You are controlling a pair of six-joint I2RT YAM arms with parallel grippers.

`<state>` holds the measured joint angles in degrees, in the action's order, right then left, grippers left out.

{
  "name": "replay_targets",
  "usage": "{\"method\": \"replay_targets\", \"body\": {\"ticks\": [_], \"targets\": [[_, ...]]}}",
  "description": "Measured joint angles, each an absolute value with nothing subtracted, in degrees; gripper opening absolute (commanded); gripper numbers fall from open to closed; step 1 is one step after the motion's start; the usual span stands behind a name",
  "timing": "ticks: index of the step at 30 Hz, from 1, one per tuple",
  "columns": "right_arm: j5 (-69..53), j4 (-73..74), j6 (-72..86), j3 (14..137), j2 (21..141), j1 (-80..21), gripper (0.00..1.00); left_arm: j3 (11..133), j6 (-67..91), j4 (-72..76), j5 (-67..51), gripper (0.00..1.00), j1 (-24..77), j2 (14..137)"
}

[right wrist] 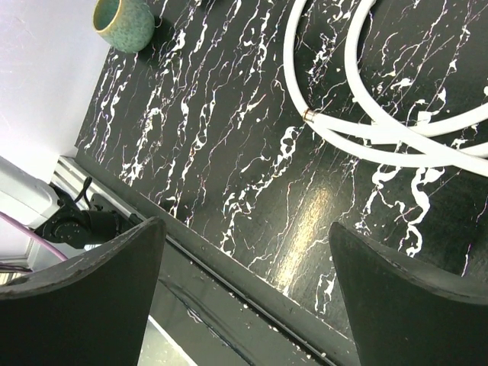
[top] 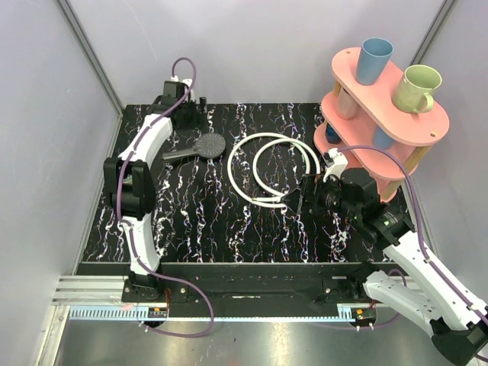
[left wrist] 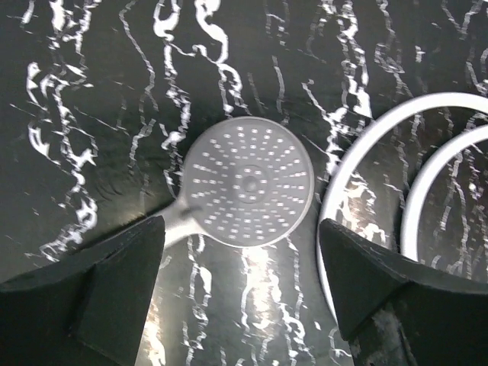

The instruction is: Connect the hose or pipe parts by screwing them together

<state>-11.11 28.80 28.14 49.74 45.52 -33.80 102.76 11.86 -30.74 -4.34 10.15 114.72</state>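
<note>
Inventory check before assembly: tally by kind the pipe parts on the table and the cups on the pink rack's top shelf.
White hose: 1
Shower head: 1
Cups: 2, blue cup and green mug
Total: 4

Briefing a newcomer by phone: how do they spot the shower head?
On the black marbled table, look far left. Beside the white hose loops lies the shower head: the only grey piece, round dotted face on a straight handle.
</note>
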Motion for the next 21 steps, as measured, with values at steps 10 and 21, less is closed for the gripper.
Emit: {"method": "replay_targets", "body": {"ticks": [10, 21], "targets": [[-11.11, 29.61, 28.18, 49.71, 45.91, -33.8, 1.0, 101.71, -0.36, -38.11, -10.76, 0.89, 5.76, 119.22], [-11.75, 28.1, 28.4, 49.71, 49.47, -33.8, 1.0, 97.91, -4.95, -39.83, -8.54, 0.9, 6.9, 119.22]]}}
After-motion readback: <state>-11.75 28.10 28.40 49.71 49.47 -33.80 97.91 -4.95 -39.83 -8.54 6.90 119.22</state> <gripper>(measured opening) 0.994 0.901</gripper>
